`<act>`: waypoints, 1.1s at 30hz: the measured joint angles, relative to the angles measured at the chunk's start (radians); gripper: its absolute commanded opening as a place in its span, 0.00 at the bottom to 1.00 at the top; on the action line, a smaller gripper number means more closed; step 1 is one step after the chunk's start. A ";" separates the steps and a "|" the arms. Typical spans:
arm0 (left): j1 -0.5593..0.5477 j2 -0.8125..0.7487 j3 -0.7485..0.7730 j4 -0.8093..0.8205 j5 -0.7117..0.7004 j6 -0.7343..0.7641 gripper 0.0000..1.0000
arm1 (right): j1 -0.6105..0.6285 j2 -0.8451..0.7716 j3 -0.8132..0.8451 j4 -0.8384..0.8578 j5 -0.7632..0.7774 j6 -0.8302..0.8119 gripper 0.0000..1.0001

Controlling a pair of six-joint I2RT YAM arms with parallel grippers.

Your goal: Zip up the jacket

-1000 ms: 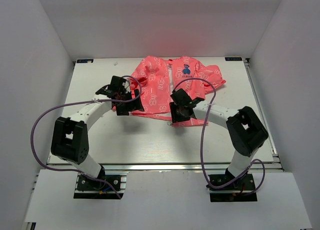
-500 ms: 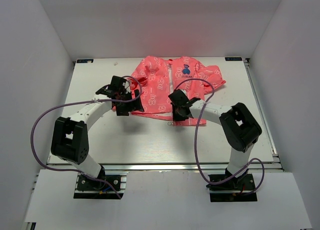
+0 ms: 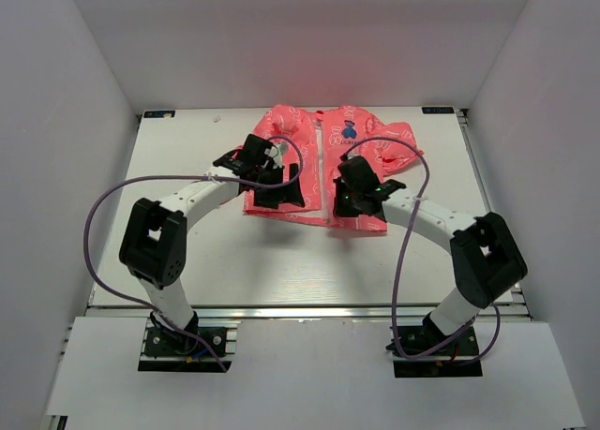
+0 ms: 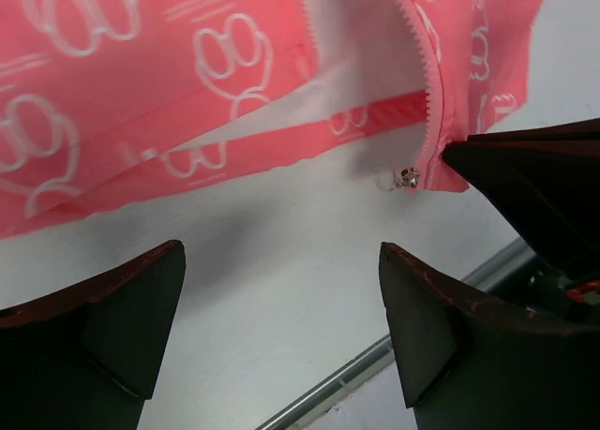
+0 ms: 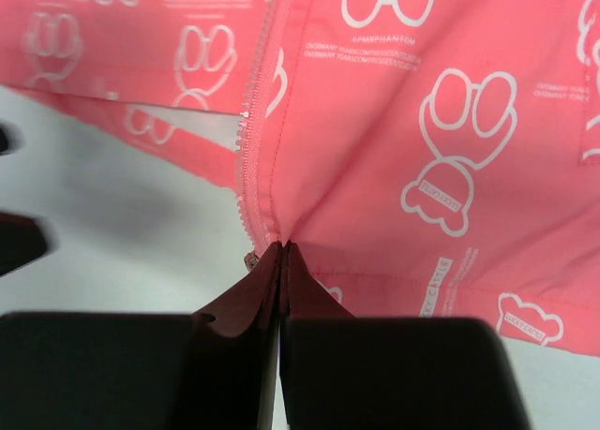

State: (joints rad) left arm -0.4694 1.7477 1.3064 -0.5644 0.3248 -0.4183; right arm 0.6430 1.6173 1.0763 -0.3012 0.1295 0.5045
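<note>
Jacket: flat on desk, ahead of both claws.
Right claw: pressed together, pinching hem beside zipper pull.
Left claw: spread, pull just ahead-right, zipper line straight away.

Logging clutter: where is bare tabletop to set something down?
Free: the white table strip between the coral-pink printed fabric jacket and the arm bases; also left of the jacket. Crowded: its hem, where the left gripper and right gripper sit.

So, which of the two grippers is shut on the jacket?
The right gripper: shut on the jacket hem by the zipper; the left gripper hangs open.
</note>
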 measured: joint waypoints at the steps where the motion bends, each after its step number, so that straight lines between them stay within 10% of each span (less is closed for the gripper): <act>1: -0.004 0.017 0.001 0.017 0.031 -0.002 0.91 | -0.014 -0.021 -0.014 0.016 -0.032 -0.005 0.00; 23: -0.063 0.235 0.002 0.497 0.410 -0.198 0.60 | -0.127 -0.127 -0.111 0.125 -0.359 -0.053 0.00; 31: -0.077 0.239 0.003 0.603 0.474 -0.262 0.00 | -0.135 -0.137 -0.112 0.126 -0.368 -0.052 0.00; 33: -0.081 0.240 0.003 0.628 0.484 -0.273 0.00 | -0.139 -0.137 -0.117 0.135 -0.369 -0.050 0.00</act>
State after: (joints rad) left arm -0.5507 1.9873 1.3090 0.0639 0.8093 -0.6914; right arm 0.5037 1.4803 0.9596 -0.1665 -0.2390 0.4545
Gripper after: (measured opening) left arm 0.026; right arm 0.008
